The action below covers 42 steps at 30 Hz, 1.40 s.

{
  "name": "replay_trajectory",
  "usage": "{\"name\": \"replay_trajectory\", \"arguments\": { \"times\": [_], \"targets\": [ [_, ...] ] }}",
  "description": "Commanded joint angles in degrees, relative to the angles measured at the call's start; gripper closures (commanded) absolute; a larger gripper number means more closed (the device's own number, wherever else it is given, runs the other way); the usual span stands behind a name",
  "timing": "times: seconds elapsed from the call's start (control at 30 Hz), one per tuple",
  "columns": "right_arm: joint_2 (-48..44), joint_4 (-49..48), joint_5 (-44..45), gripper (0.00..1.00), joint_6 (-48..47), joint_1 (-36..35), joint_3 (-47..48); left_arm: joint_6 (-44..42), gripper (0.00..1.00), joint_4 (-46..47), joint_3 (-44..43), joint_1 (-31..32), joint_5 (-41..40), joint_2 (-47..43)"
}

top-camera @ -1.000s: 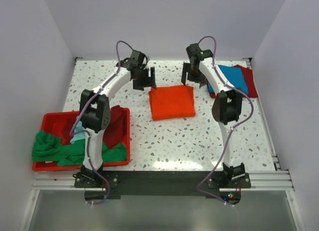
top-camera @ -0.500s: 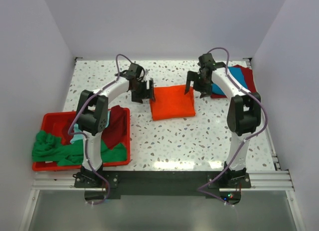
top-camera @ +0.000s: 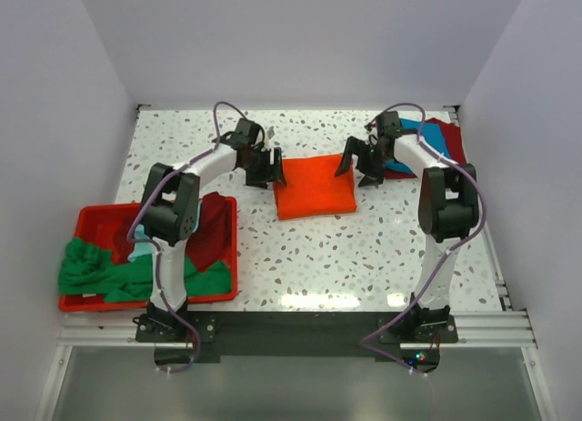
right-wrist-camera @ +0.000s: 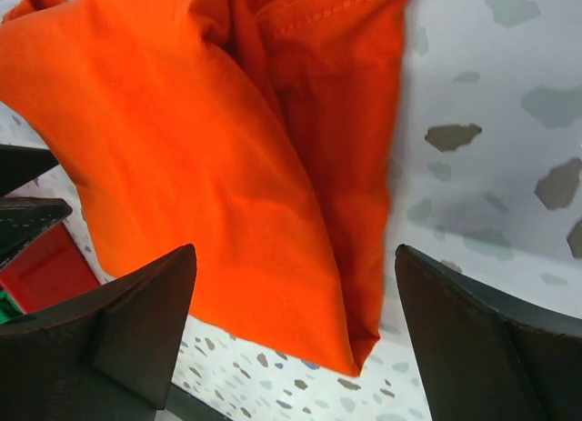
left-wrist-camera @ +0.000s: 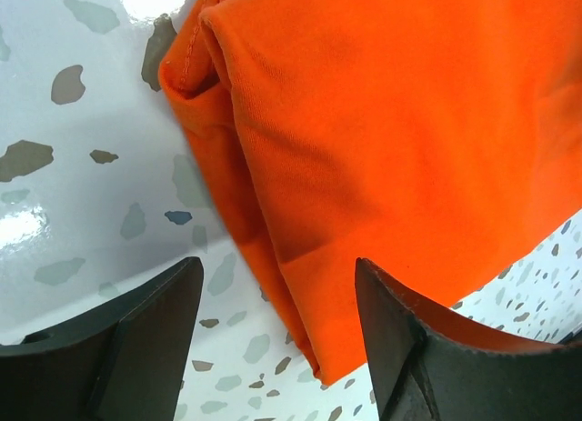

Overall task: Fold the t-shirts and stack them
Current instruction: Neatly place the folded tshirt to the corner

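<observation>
Speckled table (top-camera: 309, 248): orange t-shirt (top-camera: 314, 186) centre, red bin (top-camera: 100, 212) left, blue t-shirt (top-camera: 437, 137), dark red t-shirt (top-camera: 455, 148) far-right.

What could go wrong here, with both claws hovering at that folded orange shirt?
1. The left claw and right claw are open at opposite side edges of the orange shirt. If they pinch only the top layer, the fold may well open on lifting.
2. The right arm lies close to the blue shirt and dark red shirt at the far right; swinging over could drag them askew.
</observation>
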<state>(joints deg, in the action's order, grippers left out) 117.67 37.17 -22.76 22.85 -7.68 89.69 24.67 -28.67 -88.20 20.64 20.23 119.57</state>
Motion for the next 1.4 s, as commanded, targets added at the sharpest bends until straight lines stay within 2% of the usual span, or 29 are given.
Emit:
{"name": "replay_trajectory", "arguments": {
  "times": [0.0, 0.2, 0.37, 0.5, 0.6, 0.73, 0.9, 1.1, 1.17, 1.2, 1.23, 1.3, 1.37],
  "targets": [
    [2.5, -3.2, -2.6, 0.06, -1.1, 0.5, 2.4, -1.5, 0.29, 2.3, 0.1, -0.1, 1.5, 1.8],
    [4.8, -3.7, -2.3, 0.06, -1.9, 0.7, 2.3, -2.4, 0.37, 1.5, -0.4, -0.2, 1.6, 3.6],
    [4.9, -6.8, -2.5, 0.07, -0.8, 0.7, 0.4, -2.8, 0.50, 1.2, -0.2, -0.2, 2.2, 4.3],
    [5.2, -10.5, -4.1, 0.07, 1.2, 0.6, -3.1, -2.9, 0.55, 1.6, -0.2, -0.1, 3.8, 5.1],
    [5.2, -12.9, -4.3, 0.08, 2.2, -0.1, -5.0, -2.8, 0.64, 1.8, -0.2, -0.1, 4.3, 5.7],
    [5.9, -14.7, -4.3, 0.11, 3.1, -1.6, -6.7, -2.9, 0.71, 1.8, -0.1, -0.1, 5.0, 6.1],
    [7.0, -16.3, -4.3, 0.20, 3.6, -4.3, -8.6, -2.7, 0.72, 2.1, 0.0, -0.1, 6.4, 6.6],
    [7.8, -15.5, -2.0, 0.51, 4.0, -5.8, -7.3, -2.8, 0.72, 2.4, 0.4, 0.0, 6.4, 6.3],
    [7.4, -14.6, -1.1, 0.71, 3.8, -5.8, -6.5, -2.9, 0.71, 2.5, 0.6, -0.1, 6.5, 6.1],
    [6.7, -13.6, 0.2, 0.83, 3.8, -5.7, -6.3, -2.8, 0.64, 2.5, 0.6, -0.1, 6.5, 6.0],
    [6.3, -13.0, 1.2, 1.00, 3.5, -5.7, -6.0, -2.9, 0.58, 2.6, 0.6, -0.1, 6.5, 5.9],
    [5.1, -11.6, 2.6, 1.00, 2.9, -5.8, -4.8, -2.6, 0.48, 2.8, 0.1, -0.1, 6.4, 5.6],
    [4.0, -7.5, 6.4, 1.00, 1.1, -5.7, -1.6, -2.5, 0.42, 3.0, -1.3, -0.2, 6.2, 5.6]
  ]
}}
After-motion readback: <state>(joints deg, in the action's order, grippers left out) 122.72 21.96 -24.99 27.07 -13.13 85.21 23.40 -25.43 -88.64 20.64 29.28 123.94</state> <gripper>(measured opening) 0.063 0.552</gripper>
